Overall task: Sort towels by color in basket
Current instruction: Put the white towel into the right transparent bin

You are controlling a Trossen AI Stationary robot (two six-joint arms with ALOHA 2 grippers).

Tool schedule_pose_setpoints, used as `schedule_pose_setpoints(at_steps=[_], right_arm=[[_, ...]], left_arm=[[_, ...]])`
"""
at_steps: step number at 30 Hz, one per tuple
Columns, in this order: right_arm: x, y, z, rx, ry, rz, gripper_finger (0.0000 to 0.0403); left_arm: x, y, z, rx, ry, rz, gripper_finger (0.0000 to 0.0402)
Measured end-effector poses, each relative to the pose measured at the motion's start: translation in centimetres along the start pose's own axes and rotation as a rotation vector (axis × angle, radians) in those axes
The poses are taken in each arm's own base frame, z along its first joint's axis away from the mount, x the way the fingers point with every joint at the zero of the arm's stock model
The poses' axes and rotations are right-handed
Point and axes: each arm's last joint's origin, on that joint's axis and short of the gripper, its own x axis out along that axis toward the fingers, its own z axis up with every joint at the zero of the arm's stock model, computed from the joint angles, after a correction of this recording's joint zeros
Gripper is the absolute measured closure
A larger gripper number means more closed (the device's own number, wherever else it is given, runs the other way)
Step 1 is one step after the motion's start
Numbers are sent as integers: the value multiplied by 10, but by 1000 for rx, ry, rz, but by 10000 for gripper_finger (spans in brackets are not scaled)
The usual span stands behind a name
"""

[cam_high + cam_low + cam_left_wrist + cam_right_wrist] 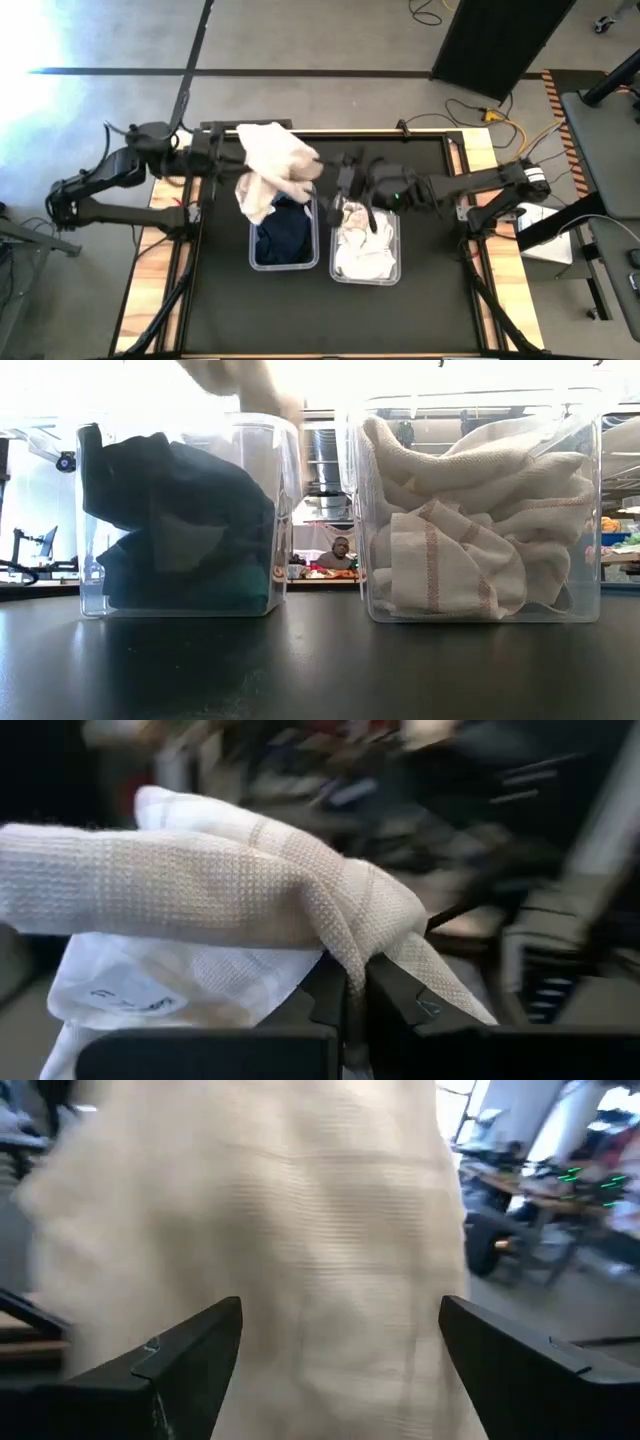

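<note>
- High view: two clear bins stand side by side at the middle of the tabletop. The left bin [284, 240] holds dark towels [283, 232]; the right bin [365, 250] holds white and cream towels [365, 255]. The left gripper [243, 163], toward the far edge, holds a cream towel [272, 165] that drapes above the dark bin's far rim. The right gripper [336, 176] points at that cloth from the right bin's far side.
- Low view: the dark towels [180, 525] fill the left bin [185, 510]; the folded light towels [480, 525], some with thin reddish stripes, fill the right bin [480, 510]. A pale blur at the top is probably the lifted cloth.
- Left wrist view: the left gripper [352, 988] is clamped tight on a gathered fold of the cream towel [190, 885], so the remainder hangs free.
- Right wrist view: the right gripper [340, 1342] stands wide apart, with the cream towel [260, 1210] directly ahead and nothing between the fingers. This suits a handover, since the cloth belongs in the light bin.
</note>
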Motion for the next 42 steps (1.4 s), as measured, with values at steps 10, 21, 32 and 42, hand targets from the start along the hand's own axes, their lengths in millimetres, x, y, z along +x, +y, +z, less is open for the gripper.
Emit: schedule_pose_setpoints(at_steps=[10,21,32,42], right_arm=[[19,-44,-2,150,-56,203,60],[14,-48,21,242,-150,400,77],[13,-51,26,311,-147,346,212],[11,-53,30,301,-179,315,378]], left_arm=[[37,-40,14,229,-193,-252,400],[89,-40,9,272,-220,-219,392],[109,-34,-1,229,-136,-112,314],[110,-29,-19,232,53,-44,198]])
